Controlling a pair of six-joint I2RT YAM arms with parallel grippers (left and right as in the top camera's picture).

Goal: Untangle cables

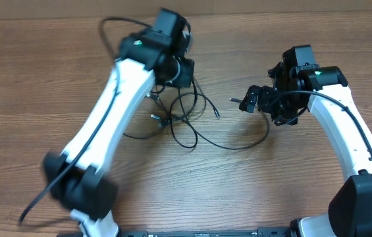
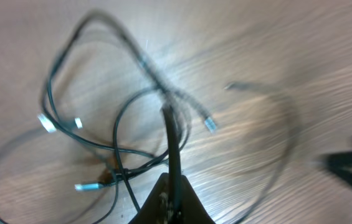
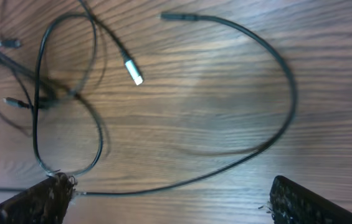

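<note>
Several thin black cables (image 1: 182, 118) lie tangled on the wooden table, with one long strand looping right (image 1: 251, 141). My left gripper (image 1: 184, 72) is just beyond the tangle. In the blurred left wrist view it (image 2: 171, 186) is shut on one black cable (image 2: 168, 134) that runs up from the jaws; the tangle (image 2: 116, 155) and silver plug ends (image 2: 210, 124) lie below. My right gripper (image 1: 246, 100) hovers right of the tangle. In the right wrist view it (image 3: 171, 185) is open wide, with the long loop (image 3: 288, 87) passing between its fingers on the table.
The wooden table (image 1: 54, 79) stretches around the cables. A small plug end (image 1: 233, 101) lies by my right gripper. The left arm (image 1: 113, 112) crosses the table's left half, and the right arm (image 1: 350, 125) stands at the right edge.
</note>
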